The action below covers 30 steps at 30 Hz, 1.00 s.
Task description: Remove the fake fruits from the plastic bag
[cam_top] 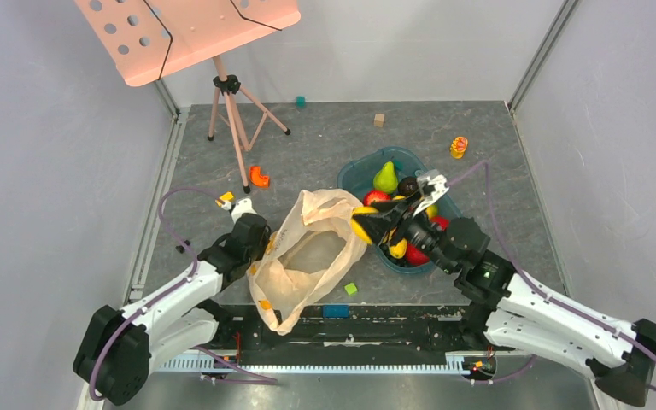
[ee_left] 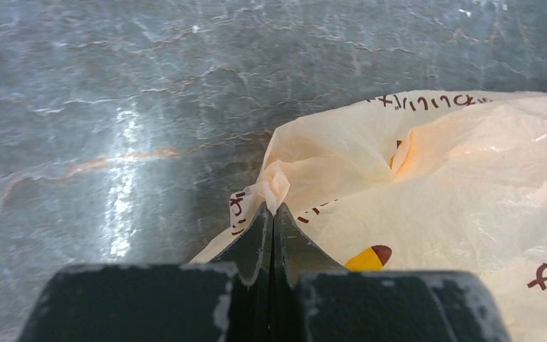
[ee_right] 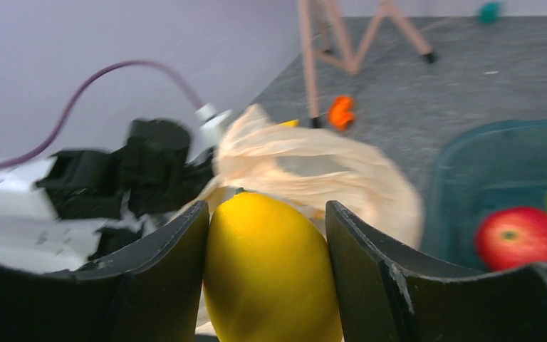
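The right jaws gripped the lemon [ee_right: 271, 274] by its sides, between the mouth of the plastic bag [cam_top: 307, 256] and the teal tray [cam_top: 350, 175]. The left jaws were closed on a small fold of the bag's rim.

Risk: the glossy, rounded lemon could slip out short of the tray, and the thin fold could pull free.

Only the left wrist view showed that pinch. The top and right wrist views showed the lemon at the tray's rim.

A pink music stand [cam_top: 188, 34] stands left of a teal tray [cam_top: 352, 173].
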Available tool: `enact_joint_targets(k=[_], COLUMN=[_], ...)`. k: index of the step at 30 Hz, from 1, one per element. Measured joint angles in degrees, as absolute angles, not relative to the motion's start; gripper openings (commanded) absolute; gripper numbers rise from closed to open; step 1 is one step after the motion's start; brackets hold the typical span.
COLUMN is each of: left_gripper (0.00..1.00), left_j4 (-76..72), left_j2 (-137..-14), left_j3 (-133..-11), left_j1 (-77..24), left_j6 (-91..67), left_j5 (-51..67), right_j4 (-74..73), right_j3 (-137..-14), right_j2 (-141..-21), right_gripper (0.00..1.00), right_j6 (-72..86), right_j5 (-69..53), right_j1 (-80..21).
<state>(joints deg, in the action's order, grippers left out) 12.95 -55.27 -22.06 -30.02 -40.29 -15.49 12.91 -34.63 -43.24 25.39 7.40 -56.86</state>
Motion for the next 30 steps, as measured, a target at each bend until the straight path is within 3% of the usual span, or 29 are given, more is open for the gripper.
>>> enact_joint_targets(k=[7, 16, 24, 30], left_gripper=[0.02, 0.02, 0.02, 0.02], left_j4=[17.9, 18.2, 17.7, 15.7], left_j2=[-53.1, -48.5, -47.7, -45.4], left_j3=[-23.1, -23.1, -23.1, -22.4], left_j1=[-30.0, -30.0, -30.0, -30.0], left_j6=[-41.4, -41.4, -41.4, -41.3], left_j5=[-20.4, -20.5, -19.1, -17.3], right_j4=[-1.8, -14.2, -14.9, -13.0], right_j3=[-41.5, -43.9, -37.9, -35.7], right_j2=[-43.0, -52.0, -56.9, -59.5], right_gripper=[0.44, 0.46, 0.46, 0.52], right_j6=[24.0, 20.8, 19.0, 18.1], right_j5=[15.7, 23.5, 24.0, 22.3], right_j1=[-45.7, -37.1, -31.9, -29.7])
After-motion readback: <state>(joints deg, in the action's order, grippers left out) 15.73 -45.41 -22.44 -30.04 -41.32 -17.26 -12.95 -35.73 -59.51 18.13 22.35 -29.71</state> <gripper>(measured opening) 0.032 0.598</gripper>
